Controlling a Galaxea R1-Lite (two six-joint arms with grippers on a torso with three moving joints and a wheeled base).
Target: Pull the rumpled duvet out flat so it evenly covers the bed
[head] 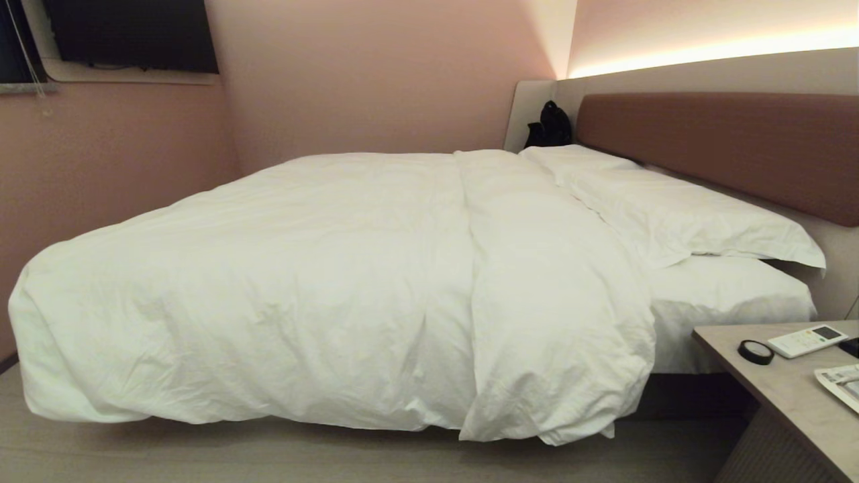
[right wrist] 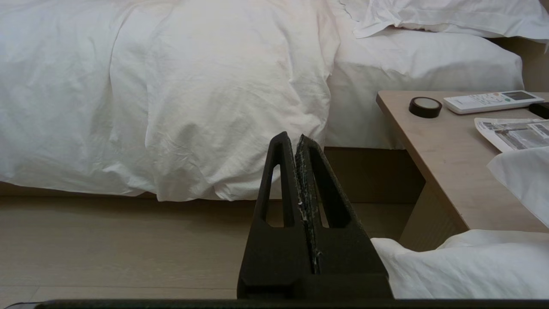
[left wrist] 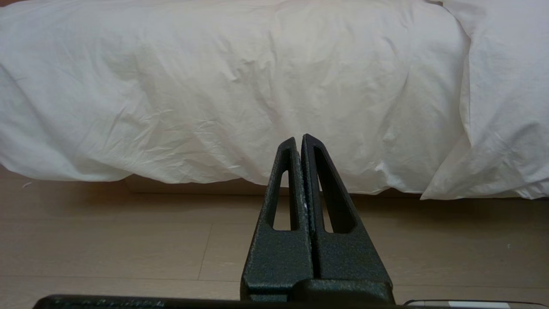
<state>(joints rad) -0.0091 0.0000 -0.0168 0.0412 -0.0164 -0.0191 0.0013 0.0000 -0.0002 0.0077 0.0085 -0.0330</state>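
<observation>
Left wrist view: left gripper level, pressed closed, empty, facing duvet. Right gripper likewise closed, empty. Duvet spread lengthwise along bed, overhanging near side.

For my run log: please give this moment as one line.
duvet: folded back short of pillows | left hand: shut, empty | right hand: shut, empty

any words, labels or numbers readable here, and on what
None can be read.
Remote control on the bedside table: buttons and display too small to read.
Printed paper on the same table: print too blurred to read.
Duvet, pillows and black round object: no text visible.
</observation>
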